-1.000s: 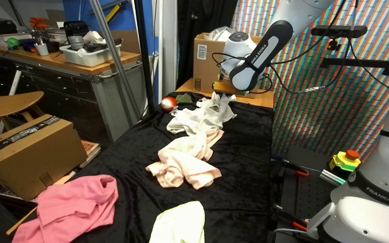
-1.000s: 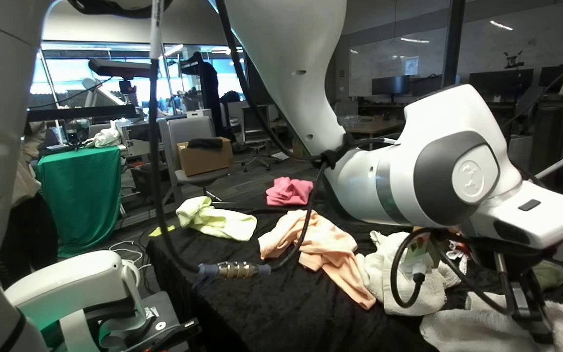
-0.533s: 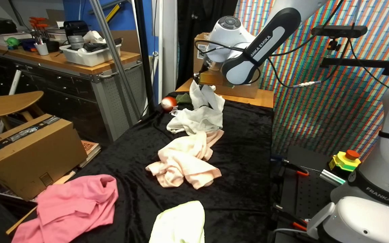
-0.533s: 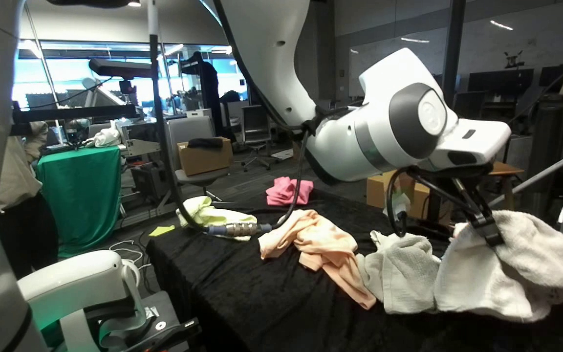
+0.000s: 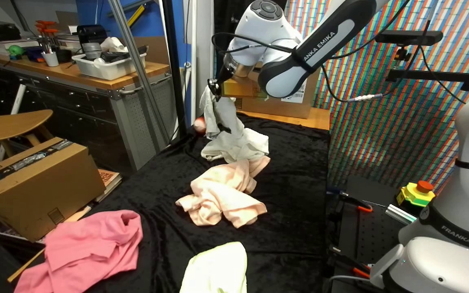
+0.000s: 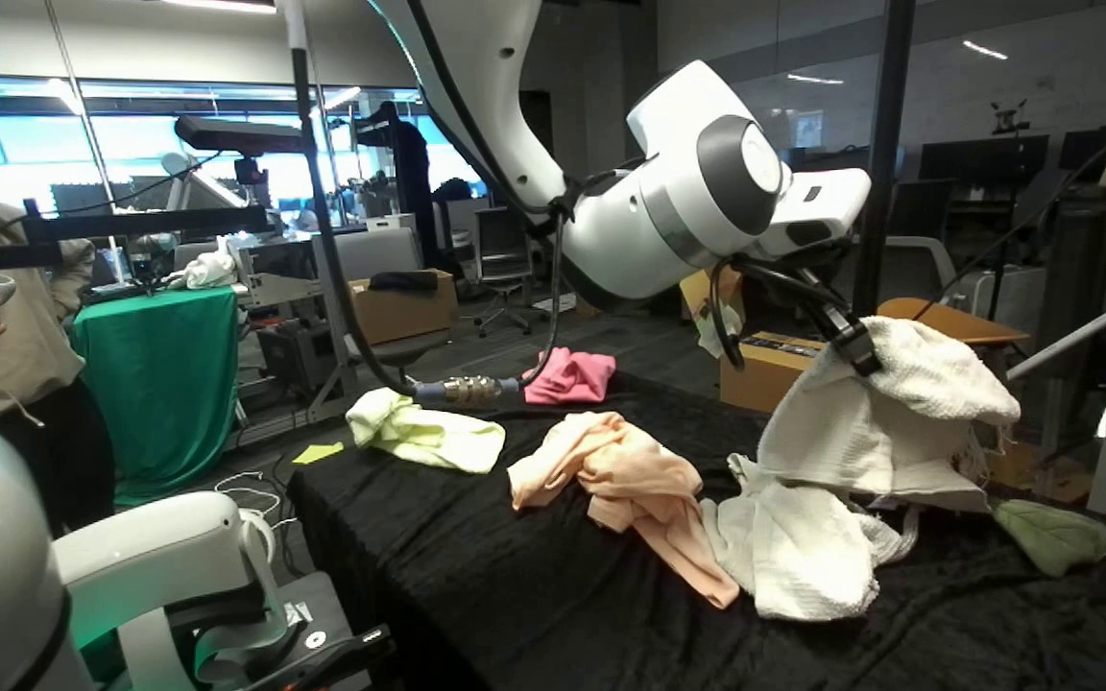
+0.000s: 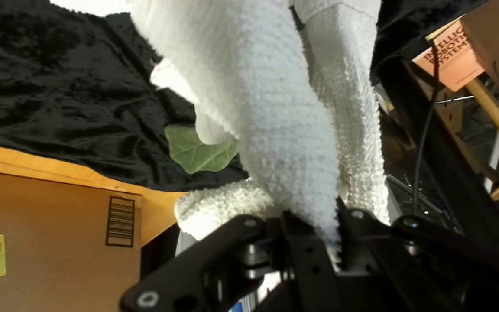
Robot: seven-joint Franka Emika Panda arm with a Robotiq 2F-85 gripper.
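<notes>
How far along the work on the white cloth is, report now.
Done, it seems: the gripper is shut on the white cloth. In hand: it hangs raised, in loose folds. Left, likely: laying it down; the white heap near it, maybe the same piece, and the peach cloth lie crumpled on the black cover.

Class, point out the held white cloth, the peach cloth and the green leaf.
White cloth (image 6: 841, 427): in an exterior view, hanging part.
Peach cloth (image 5: 224, 193): in an exterior view, crumpled middle.
Green leaf (image 7: 198, 151): in the wrist view, veined middle.
</notes>
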